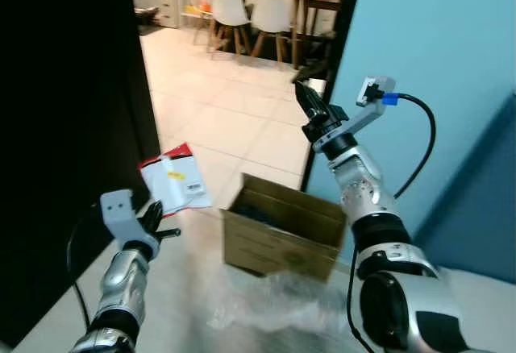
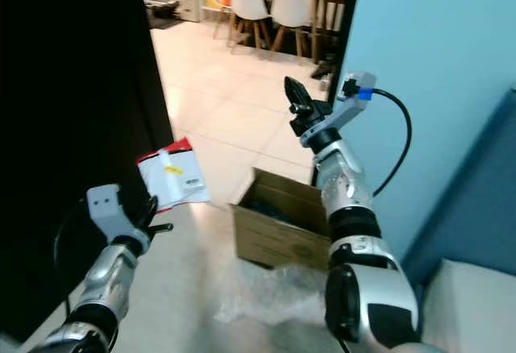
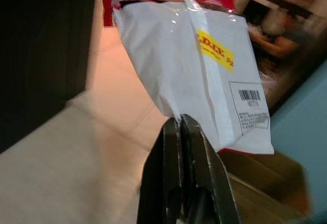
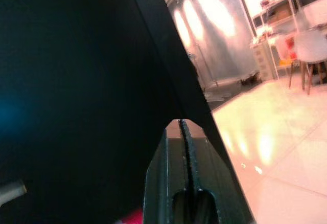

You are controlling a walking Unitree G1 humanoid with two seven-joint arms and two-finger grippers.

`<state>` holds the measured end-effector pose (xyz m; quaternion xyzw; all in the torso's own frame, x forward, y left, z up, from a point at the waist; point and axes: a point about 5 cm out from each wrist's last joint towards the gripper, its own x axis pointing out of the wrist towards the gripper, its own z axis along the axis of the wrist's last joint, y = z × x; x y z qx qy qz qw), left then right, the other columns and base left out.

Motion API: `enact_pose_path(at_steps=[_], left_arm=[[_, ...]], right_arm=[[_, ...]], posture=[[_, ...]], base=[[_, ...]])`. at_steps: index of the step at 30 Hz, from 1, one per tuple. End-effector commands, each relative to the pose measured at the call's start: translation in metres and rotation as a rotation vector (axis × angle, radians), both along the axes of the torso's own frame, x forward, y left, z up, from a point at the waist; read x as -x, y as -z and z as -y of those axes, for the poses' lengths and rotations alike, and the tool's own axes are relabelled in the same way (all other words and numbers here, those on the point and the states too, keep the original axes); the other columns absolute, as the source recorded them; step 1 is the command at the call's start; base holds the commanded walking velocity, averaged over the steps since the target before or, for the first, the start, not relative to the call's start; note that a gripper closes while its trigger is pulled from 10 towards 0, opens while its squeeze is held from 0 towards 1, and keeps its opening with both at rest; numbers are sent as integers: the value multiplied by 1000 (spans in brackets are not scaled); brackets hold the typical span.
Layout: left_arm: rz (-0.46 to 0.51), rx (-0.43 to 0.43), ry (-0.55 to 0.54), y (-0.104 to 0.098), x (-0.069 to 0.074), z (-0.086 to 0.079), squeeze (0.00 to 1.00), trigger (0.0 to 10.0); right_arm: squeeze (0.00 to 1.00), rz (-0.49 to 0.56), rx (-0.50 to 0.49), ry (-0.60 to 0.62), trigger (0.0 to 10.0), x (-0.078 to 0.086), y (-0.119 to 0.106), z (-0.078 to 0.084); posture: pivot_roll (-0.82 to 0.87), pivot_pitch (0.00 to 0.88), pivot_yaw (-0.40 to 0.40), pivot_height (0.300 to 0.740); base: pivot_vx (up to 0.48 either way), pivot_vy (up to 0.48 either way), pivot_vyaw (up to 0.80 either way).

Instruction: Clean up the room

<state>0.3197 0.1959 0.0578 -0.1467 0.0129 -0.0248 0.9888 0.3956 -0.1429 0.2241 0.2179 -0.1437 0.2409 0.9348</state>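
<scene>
Above the pale floor [image 1: 185,288] beside an open brown cardboard box [image 1: 282,228], our left gripper [image 1: 153,218] pinched the lower edge of a light, crinkly, slippery white-and-red plastic packet [image 1: 175,177]; our right gripper [image 1: 309,99] hung pressed together, raised.

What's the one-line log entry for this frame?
left tool: shut on packet | right tool: shut, raised, empty | cardboard box: open, on floor

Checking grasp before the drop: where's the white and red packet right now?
In the left gripper, pinched at its lower corner: the white and red packet is held up on the robot's left, left of the open cardboard box.
</scene>
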Motion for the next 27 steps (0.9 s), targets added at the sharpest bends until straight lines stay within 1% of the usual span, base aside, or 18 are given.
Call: enact_pose_path(at_steps=[1,2,3,4,5,6,7,8,9,11,14,17,18,22,23,24,25,27], left_arm=[[-19,-11,36,5,2,8,0,10000],[-19,-11,36,5,2,8,0,10000],[-21,-12,50,6,3,12,0,10000],[-27,1,86,8,5,17,0,10000],[-31,11,113,10,6,21,0,10000],[-31,11,113,10,6,21,0,10000],[-34,17,146,11,7,25,0,10000],[-34,17,146,11,7,25,0,10000],[-38,19,194,13,9,29,0,10000],[-42,22,250,14,11,34,0,10000],[-43,30,273,15,11,36,0,10000],[-42,31,281,15,11,37,0,10000],[-40,32,295,15,12,39,0,10000],[-39,31,298,14,12,39,0,10000],[-40,31,303,15,12,40,0,10000],[-40,31,303,15,12,40,0,10000],[-38,33,319,14,12,44,0,10000],[-37,34,323,14,12,45,0,10000]], right_arm=[[0,-87,208,19,10000,-1,20,-10],[0,-87,208,19,10000,-1,20,-10],[0,-164,458,35,10000,0,44,-16],[0,-268,676,-1,10000,8,77,-20],[0,-337,825,-28,10000,16,100,-21],[0,-337,825,-28,10000,16,100,-21],[0,-399,949,-84,10000,25,122,-21],[0,-399,949,-84,10000,25,122,-21],[0,-460,1042,-154,10000,36,141,-20],[0,-529,1139,-232,10000,49,162,-16],[0,-576,1224,-296,10000,60,177,-10],[0,-596,1256,-333,10000,66,185,-7],[514,-629,1306,-391,10000,75,195,-3],[514,-637,1316,-406,10000,77,198,-3],[725,-648,1331,-422,10000,80,201,-2],[725,-648,1331,-422,10000,80,201,-2],[976,-675,1367,-454,10000,86,207,1],[976,-681,1376,-462,10000,88,209,1]], posture=[[64,0,-79,719],[64,0,-79,719],[62,0,-79,719],[65,0,-82,719],[65,0,-82,719],[65,0,-82,719],[64,0,-79,719],[64,0,-79,719],[64,0,-78,719],[62,0,-77,719],[59,0,-76,719],[57,0,-77,719],[53,0,-78,719],[53,0,-78,719],[51,0,-78,719],[51,0,-78,719],[49,0,-80,719],[49,0,-80,719]], base=[[0,0,794],[0,0,794],[0,0,0],[0,0,0],[0,0,0],[0,0,0],[0,0,0],[0,0,0],[0,0,0],[0,0,0],[0,0,0],[0,0,0],[0,0,0],[0,0,0],[0,0,0],[0,0,0],[0,0,0],[0,0,0]])
